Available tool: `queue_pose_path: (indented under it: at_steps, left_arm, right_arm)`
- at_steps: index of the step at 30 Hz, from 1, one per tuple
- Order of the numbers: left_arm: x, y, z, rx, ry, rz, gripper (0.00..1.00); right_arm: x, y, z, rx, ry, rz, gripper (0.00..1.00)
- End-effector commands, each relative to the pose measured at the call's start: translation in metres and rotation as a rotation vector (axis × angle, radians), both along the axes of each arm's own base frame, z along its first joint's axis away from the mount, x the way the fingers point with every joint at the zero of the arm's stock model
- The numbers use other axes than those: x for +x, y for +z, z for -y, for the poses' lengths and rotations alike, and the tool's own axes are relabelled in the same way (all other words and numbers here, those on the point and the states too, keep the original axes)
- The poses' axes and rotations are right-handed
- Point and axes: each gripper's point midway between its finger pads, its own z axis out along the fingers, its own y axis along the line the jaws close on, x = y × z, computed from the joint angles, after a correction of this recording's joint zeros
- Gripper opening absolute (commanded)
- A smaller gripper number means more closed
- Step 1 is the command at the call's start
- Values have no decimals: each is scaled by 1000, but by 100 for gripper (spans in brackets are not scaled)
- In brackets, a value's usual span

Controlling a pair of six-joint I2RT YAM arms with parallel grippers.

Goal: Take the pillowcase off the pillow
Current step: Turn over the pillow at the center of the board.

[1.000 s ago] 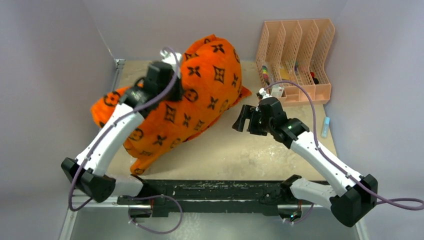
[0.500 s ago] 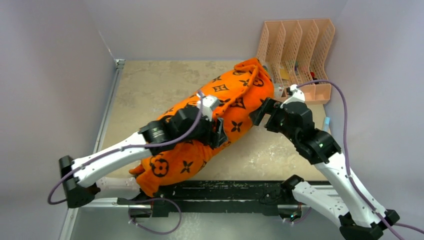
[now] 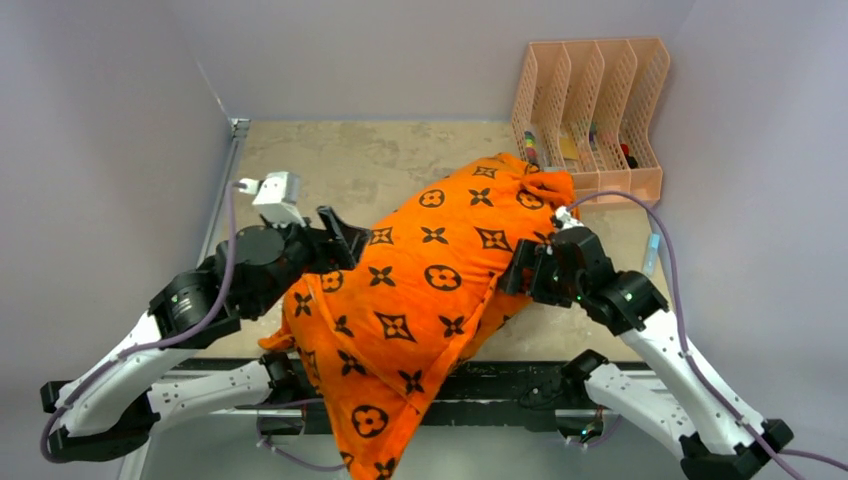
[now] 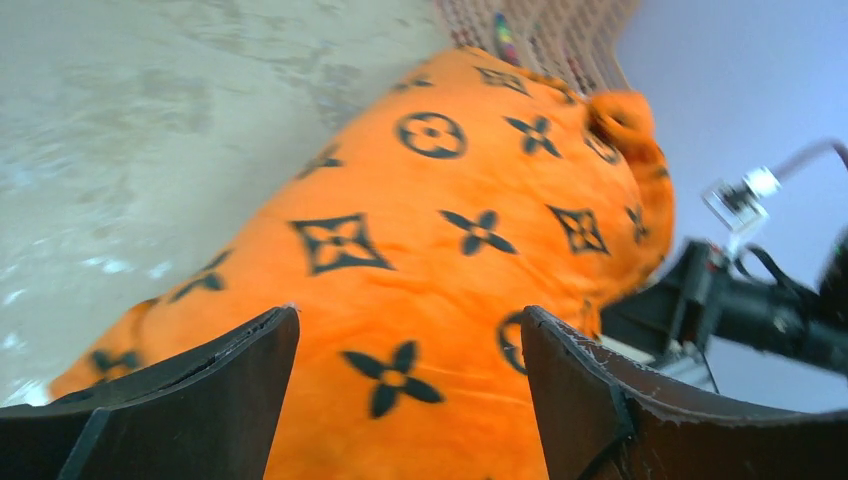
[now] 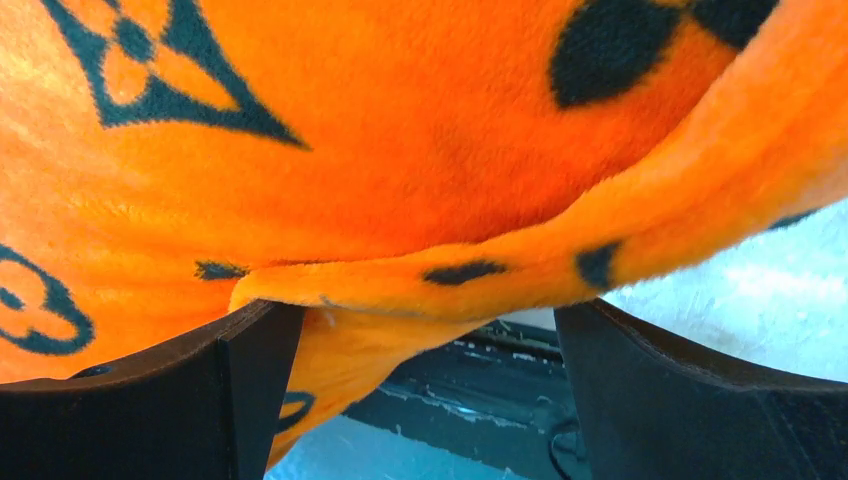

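pillowcase, bright orange plush with black flower, diamond and circle motifs, lies as one plump bulk on a diagonal through the middle of the top view. its bunched upper end sits at the upper right of centre, touching the foot of the peach slotted organiser. its lower end spills over the near edge of the table and across the black rail to the bottom of the frame. the left gripper sits at the cover's left flank, left of centre. in the left wrist view its dark fingers stand wide apart, with the fabric spread beyond them and nothing pinched, so this claw is open. the right gripper is pressed against the cover's right edge, right of centre. in the right wrist view its fingers are also spread wide; a folded hem of orange plush lies across the gap above them, resting there rather than clamped. a small pale blue tube lies on the table at the right, below the organiser.
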Motion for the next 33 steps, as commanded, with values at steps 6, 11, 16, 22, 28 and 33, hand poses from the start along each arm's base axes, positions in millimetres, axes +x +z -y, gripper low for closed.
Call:
queue_pose_path:
  at_steps: [6,11,16,22,28,33]
  left_arm:
    - [7,-71,-56,83,349,-165,83]
    - [3,-100,-52,46,358,-219,83]
    - [7,-109,-56,54,396,-214,84]
    - [45,-79,-68,198,562,-38,89]
    - [91,-54,-92,186,649,-145,90]
    - [104,-83,-106,274,696,-279,90]
  right_arm:
    - [-40,13,-27,231,141,-30,97]
    - [-44,-23,-32,168,188,-153,96]
    - [-34,-51,-38,116,192,-197,96]
    - [40,-57,-65,147,8,-130,97]
    - [70,-94,-80,44,-89,-344,99]
    - [82,-99,-122,163,87,-353,91]
